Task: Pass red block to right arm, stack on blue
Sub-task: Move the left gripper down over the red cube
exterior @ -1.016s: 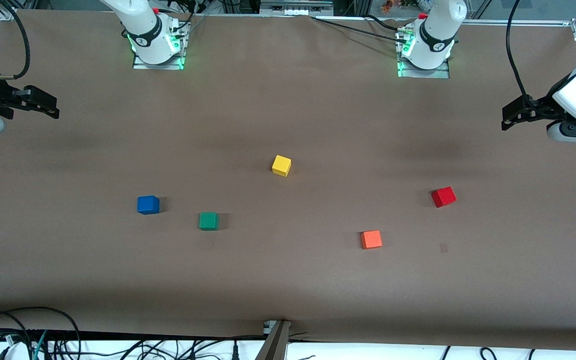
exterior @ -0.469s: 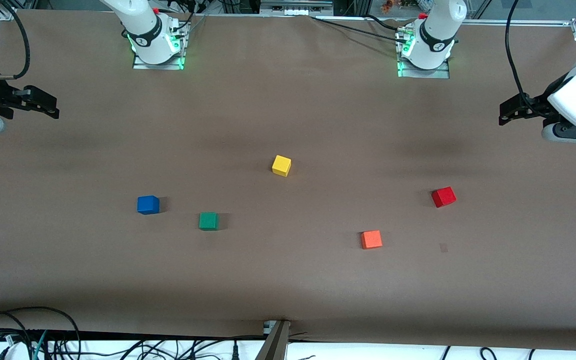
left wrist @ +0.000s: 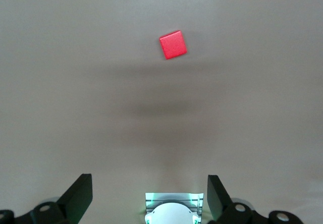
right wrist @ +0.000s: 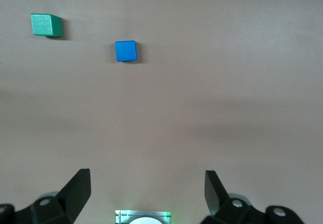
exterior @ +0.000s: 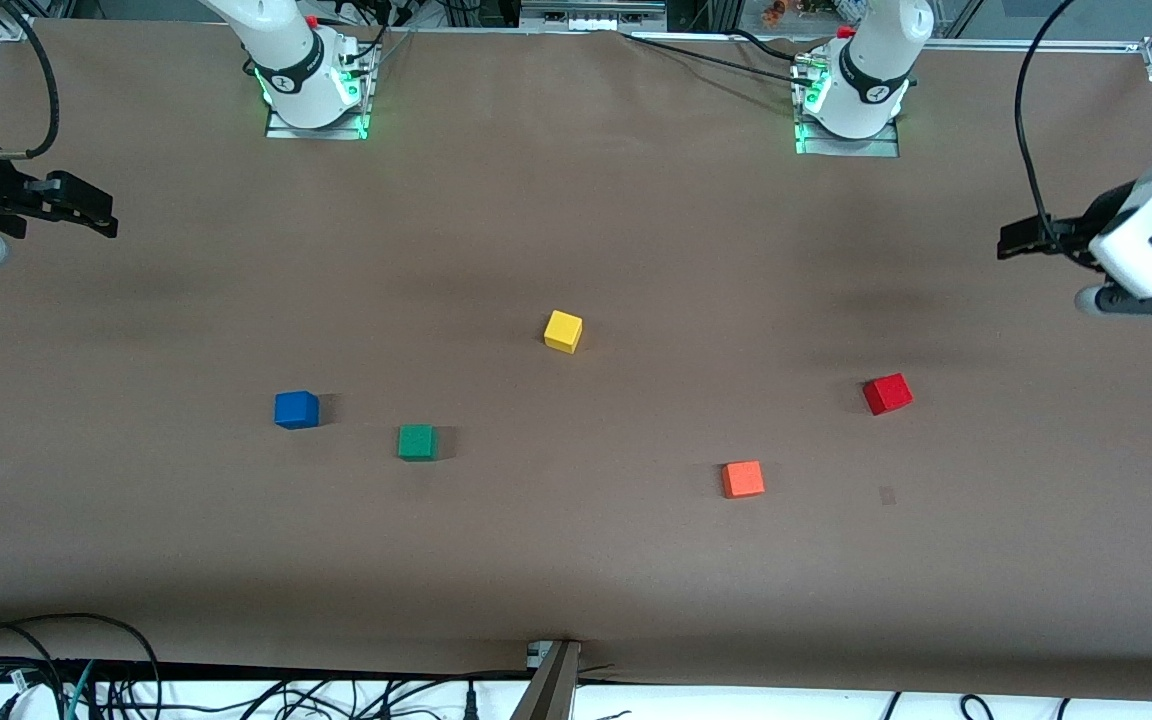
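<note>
Left claw (exterior: 1011,240) hangs wide open and empty above the brown counter (exterior: 576,560), near the small deep-red cube (exterior: 887,393); right claw (exterior: 96,212) waits open, empty.

White arms (exterior: 1151,235) (green-lit bases (exterior: 316,100)), black cables, black end effectors.

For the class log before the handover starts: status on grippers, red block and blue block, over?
Left gripper open, up at its table end; right gripper open, waiting. Red block untouched on table. Blue block bare on top. Nothing in the way.
</note>
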Robot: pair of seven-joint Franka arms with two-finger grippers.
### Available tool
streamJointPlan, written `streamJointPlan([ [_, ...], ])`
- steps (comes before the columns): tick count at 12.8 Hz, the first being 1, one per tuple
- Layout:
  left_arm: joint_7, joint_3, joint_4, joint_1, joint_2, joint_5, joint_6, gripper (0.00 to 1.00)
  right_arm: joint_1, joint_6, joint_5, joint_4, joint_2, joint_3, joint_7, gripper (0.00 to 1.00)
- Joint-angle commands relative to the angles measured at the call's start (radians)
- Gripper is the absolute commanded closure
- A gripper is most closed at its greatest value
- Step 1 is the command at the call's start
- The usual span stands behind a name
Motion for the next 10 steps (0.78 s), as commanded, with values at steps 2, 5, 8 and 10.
streamJointPlan([
  [2, -0.113, -0.004, 0.006, 0.001, 0.084, 0.011, 0.079, 0.00, 0.004, -0.006, -0.009, 0.030, 0.012, 0.000, -0.010, 0.00],
  [5, -0.210, -0.006, -0.029, 0.000, 0.168, 0.005, 0.231, 0.00, 0.000, -0.006, -0.009, 0.032, 0.024, -0.003, -0.010, 0.00],
  [8, -0.276, -0.014, -0.198, -0.009, 0.188, 0.004, 0.479, 0.00, -0.006, -0.006, 0.003, 0.044, 0.029, -0.004, -0.008, 0.00],
  [10, -0.288, -0.017, -0.297, -0.020, 0.199, 0.004, 0.655, 0.00, -0.005, -0.006, 0.004, 0.044, 0.032, -0.004, -0.007, 0.00],
])
